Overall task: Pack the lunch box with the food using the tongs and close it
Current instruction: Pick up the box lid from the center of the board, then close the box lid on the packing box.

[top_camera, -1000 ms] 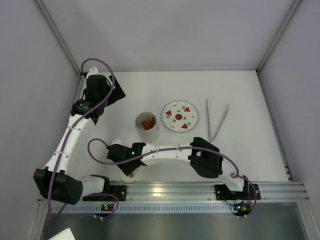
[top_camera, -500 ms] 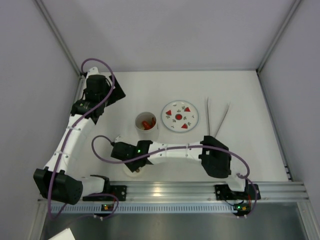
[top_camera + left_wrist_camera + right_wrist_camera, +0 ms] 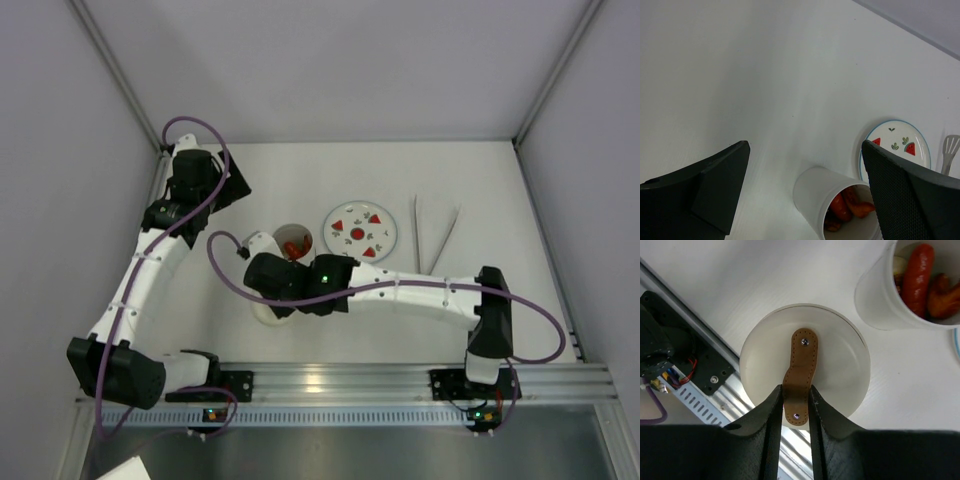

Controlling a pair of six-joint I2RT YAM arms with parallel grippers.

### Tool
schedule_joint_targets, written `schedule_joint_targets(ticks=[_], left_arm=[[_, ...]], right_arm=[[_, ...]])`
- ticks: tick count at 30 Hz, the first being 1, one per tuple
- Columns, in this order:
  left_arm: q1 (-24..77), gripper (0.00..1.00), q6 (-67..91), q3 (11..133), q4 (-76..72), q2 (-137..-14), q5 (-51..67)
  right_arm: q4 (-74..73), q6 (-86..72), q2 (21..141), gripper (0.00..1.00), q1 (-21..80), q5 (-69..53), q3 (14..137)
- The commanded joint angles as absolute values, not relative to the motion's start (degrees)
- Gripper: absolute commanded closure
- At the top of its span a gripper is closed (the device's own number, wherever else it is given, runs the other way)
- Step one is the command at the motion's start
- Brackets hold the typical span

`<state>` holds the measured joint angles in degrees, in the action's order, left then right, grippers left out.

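Observation:
The lunch box [image 3: 282, 234] is a white cup standing open on the table, with red and orange food [image 3: 918, 273] inside it. Its round white lid [image 3: 840, 355] sits just on the near side of the cup. My right gripper [image 3: 795, 396] is shut on the lid's brown strap handle [image 3: 801, 365]. In the top view the right gripper [image 3: 275, 290] covers most of the lid [image 3: 262, 312]. My left gripper [image 3: 804, 150] is open and holds nothing, at the back left, looking down on the cup [image 3: 822, 192]. The tongs [image 3: 434, 240] lie on the table at the right.
A flat plate [image 3: 360, 233] with red triangle marks lies between the cup and the tongs. The metal rail [image 3: 705, 390] with the arm bases runs along the near edge, close to the lid. Grey walls close off the left, back and right sides.
The right gripper has closed on the lid's strap near the rail. It has then carried the lid away from the rail toward the cup. The left arm has not moved.

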<state>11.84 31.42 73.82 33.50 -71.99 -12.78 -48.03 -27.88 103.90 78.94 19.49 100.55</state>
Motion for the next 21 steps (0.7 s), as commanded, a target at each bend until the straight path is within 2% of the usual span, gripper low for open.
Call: schedule_joint_targets(ticks=[1, 12, 21], left_arm=[[12.0, 0.01, 31.3, 74.8, 33.0, -70.6, -13.4], [12.0, 0.01, 31.1, 75.0, 32.9, -70.5, -13.0], [12.0, 0.01, 31.2, 74.7, 32.8, -70.8, -12.9]], right_arm=[[-52.0, -26.4, 100.3, 0.77, 75.5, 23.6, 103.4], [-53.4, -22.7, 103.5, 0.77, 64.6, 22.9, 110.0], [-53.4, -21.9, 109.7, 0.76, 61.3, 17.3, 116.6]])
